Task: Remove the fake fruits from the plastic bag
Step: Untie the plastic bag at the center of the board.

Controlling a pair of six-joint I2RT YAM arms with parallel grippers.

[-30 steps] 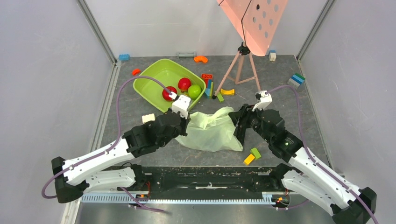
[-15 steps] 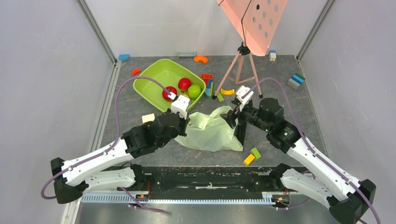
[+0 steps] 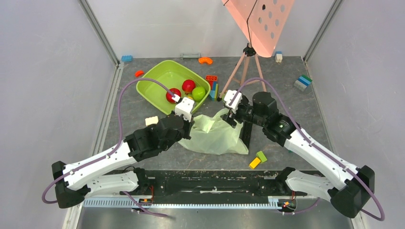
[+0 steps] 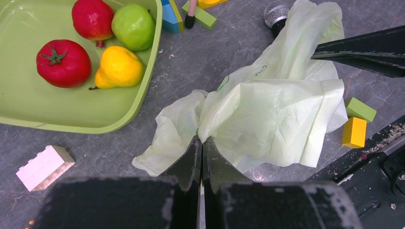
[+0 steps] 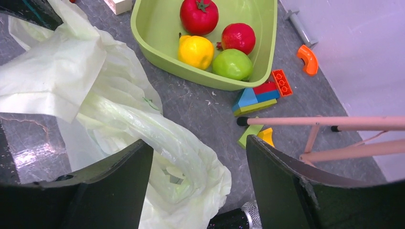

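One green block (image 4: 360,109) and one yellow block (image 4: 354,132) lay touching each other, well right of the left gripper (image 4: 201,143). That gripper was closed tight, pinching the near edge of the single plastic bag (image 4: 267,119). The bag's contents could not be seen. The right gripper (image 5: 197,152) hung over the bag's far end, jaws spread wide, holding nothing. Beyond both grippers, one lime tub (image 5: 157,45) contained four fruits: one tomato (image 5: 199,15), one pomegranate (image 5: 238,37), one yellow pear (image 5: 196,51), one green fruit (image 5: 232,64).

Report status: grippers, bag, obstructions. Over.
Left gripper shut on plastic bag, near edge. Right gripper open, over the bag's far end. Bag contents not visible. Microphone and tripod leg close to right gripper.
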